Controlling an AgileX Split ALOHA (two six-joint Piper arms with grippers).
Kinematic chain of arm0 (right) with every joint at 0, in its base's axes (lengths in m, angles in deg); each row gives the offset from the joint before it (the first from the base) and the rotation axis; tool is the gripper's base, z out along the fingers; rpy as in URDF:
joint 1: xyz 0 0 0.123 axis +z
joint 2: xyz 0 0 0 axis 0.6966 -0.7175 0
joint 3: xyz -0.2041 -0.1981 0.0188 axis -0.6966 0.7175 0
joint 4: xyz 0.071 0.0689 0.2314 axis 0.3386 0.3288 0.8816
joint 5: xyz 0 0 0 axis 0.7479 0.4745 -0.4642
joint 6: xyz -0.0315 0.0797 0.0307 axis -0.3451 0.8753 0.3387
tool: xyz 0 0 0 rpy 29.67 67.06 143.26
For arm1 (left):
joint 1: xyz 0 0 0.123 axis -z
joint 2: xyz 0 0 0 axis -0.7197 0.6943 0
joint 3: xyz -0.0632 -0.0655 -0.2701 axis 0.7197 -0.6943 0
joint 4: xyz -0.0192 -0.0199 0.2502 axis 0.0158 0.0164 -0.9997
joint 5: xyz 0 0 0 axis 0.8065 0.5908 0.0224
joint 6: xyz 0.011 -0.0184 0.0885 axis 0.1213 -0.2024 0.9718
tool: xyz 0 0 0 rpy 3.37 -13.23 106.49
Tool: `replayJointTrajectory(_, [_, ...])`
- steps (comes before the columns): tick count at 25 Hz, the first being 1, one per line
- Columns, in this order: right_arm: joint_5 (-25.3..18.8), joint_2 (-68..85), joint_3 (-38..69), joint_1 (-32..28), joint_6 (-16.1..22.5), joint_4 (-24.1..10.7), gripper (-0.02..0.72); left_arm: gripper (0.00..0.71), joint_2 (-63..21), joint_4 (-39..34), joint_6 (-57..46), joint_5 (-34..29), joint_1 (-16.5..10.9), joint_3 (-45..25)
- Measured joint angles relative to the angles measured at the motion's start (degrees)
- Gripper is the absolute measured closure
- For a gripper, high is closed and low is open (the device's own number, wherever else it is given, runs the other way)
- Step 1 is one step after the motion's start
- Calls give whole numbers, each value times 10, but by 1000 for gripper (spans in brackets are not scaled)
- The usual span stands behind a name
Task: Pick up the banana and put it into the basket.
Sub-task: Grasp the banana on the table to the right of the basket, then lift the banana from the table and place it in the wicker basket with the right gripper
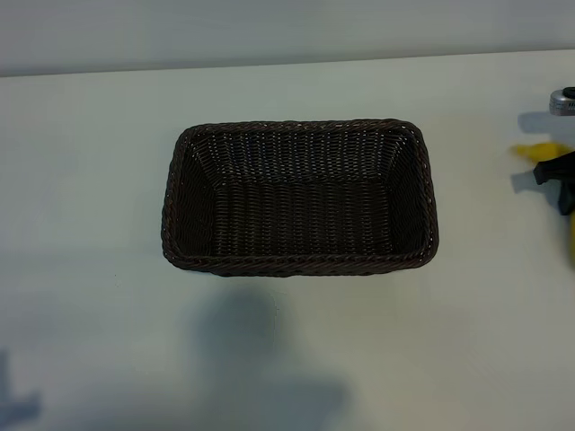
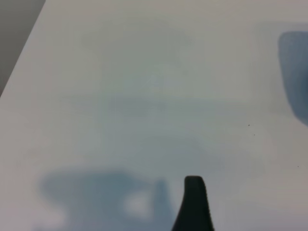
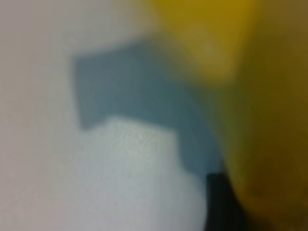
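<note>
Count: one basket, one banana, two grippers, one white table. The basket sits mid-table in the exterior view, upright, its woven floor bare. The banana lies on the table well apart from the basket, at that view's right edge; only a yellow end and a thin yellow strip farther down the edge show there, the rest being cut off by the frame or hidden behind the right gripper. That gripper appears as dark parts with a silver piece above, set over the banana's middle. Nothing stands between banana and basket but bare tabletop; soft shadows fall on the table below the basket. The right wrist view supplies what the exterior lacks: the banana fills one side of the picture very close to the camera, with one dark fingertip just beside it and a blue-grey shadow on the table next to it. Whether the right jaws press the fruit or merely straddle it cannot be told. The left gripper shows only in the left wrist view, one dark fingertip over bare table and shadow, jaws spread wide, holding nothing; neither basket nor banana is in that view.
</note>
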Motion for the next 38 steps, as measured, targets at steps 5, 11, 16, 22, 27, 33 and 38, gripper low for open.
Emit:
replayJointTrajectory(5, [-7, 3, 0, 0, 1, -3, 289, 113, 0, 0, 0, 0, 0, 0])
replayJointTrajectory(11, [-88, 70, -39, 0, 1, -5, 289, 113, 0, 0, 0, 0, 0, 0])
replayJointTrajectory(16, [-181, 134, -96, 0, 1, -7, 289, 113, 0, 0, 0, 0, 0, 0])
replayJointTrajectory(22, [-217, 153, -130, 12, 1, 20, 289, 113, 0, 0, 1, 0, 0, 0])
replayJointTrajectory(27, [-219, 153, -131, 75, 0, 21, 289, 113, 0, 0, 1, 0, 0, 0])
replayJointTrajectory(33, [-212, 153, -131, 186, 4, 22, 289, 113, 0, 0, 1, 0, 0, 0])
replayJointTrajectory(38, [-196, 153, -131, 288, 4, 22, 289, 113, 0, 0, 1, 0, 0, 0])
